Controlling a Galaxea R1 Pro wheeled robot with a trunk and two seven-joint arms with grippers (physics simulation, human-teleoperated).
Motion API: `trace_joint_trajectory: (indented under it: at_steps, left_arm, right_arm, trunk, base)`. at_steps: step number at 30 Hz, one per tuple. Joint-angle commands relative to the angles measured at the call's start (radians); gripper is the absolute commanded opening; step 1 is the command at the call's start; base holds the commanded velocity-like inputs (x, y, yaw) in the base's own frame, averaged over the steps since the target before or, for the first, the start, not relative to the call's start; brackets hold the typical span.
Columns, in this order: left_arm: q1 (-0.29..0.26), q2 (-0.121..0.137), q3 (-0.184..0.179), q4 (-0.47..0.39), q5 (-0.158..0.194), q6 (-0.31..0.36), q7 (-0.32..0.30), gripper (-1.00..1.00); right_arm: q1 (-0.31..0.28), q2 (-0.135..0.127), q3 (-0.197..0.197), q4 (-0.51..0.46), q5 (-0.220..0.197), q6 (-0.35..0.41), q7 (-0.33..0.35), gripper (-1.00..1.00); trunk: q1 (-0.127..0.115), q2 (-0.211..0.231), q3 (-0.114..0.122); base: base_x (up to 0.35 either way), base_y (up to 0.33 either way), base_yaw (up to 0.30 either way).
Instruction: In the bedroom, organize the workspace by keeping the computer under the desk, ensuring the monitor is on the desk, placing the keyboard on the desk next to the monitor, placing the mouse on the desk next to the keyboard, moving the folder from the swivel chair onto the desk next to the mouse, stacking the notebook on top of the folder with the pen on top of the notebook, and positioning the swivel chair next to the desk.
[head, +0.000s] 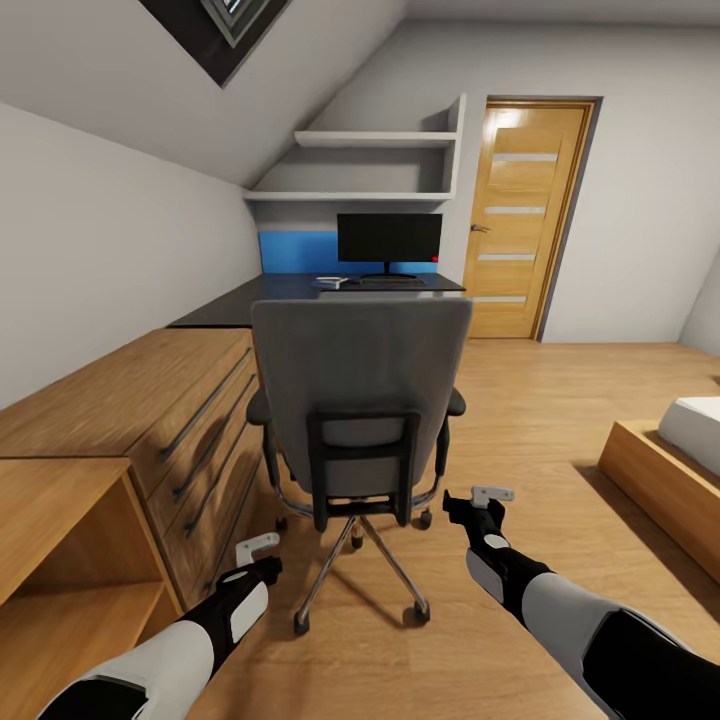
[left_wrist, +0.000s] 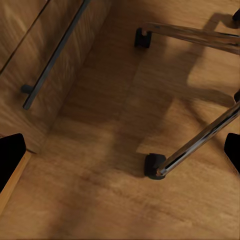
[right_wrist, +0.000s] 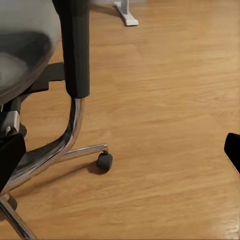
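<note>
Nearest in the head view, the left gripper (head: 258, 545) hangs low beside the drawers (head: 190, 420), its fingers spread wide with nothing between them; in the left wrist view the dark fingertips (left_wrist: 11, 157) sit at opposite edges of the frame over bare floor (left_wrist: 100, 200), with a chair caster (left_wrist: 154, 166) and a chrome leg beyond. The right gripper (head: 492, 494) is held out over the floor on the other side of the chair, just beside its base, also wide and holding nothing; the right wrist view shows the chair's (right_wrist: 30, 65) seat, black armrest post and one caster on the wood. Between the two arms stands the swivel chair (head: 358, 400), its grey back turned toward the camera, so whatever may lie on its seat is hidden. It stands near the drawers and in front of the near edge of the desk (head: 270, 295), apart from it. On the desk, toward its far edge, the monitor (head: 389, 240) stands upright against a blue panel, with the keyboard (head: 392, 283) just in front of it. A small pale object (head: 332, 283) lies left of the keyboard; too small to tell what it is. Shelves (head: 370, 165) hang above, and a door (head: 525, 215) stands to the right.
</note>
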Motion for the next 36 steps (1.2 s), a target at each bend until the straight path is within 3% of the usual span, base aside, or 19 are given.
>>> trace_joint_trajectory:
  at_steps: [1, 10, 25, 36]
  left_arm:
    - [0.000, 0.000, -0.009, -0.001, 0.008, 0.001, 0.006, 1.00]
    - [0.000, -0.004, -0.015, 0.003, 0.007, 0.001, 0.006, 1.00]
    - [0.000, -0.007, -0.018, 0.005, 0.006, 0.002, 0.005, 1.00]
    - [0.000, -0.007, -0.018, 0.005, 0.004, 0.002, 0.005, 1.00]
  right_arm:
    - [0.000, -0.001, 0.009, -0.002, -0.003, -0.001, -0.005, 1.00]
    - [0.015, 0.013, 0.008, -0.002, 0.045, -0.009, -0.005, 1.00]
    - [0.015, 0.025, 0.008, -0.001, 0.052, -0.013, -0.005, 1.00]
    - [0.015, 0.025, 0.008, -0.001, 0.052, -0.013, -0.005, 1.00]
  trunk:
    - [0.000, 0.000, -0.001]
    - [0.000, 0.000, -0.001]
    - [0.000, 0.000, -0.001]
    - [0.000, 0.000, -0.001]
  base:
    - [0.091, 0.000, 0.000]
    - [0.110, -0.002, 0.000]
    - [0.164, 0.000, 0.000]
    - [0.295, 0.000, -0.057]
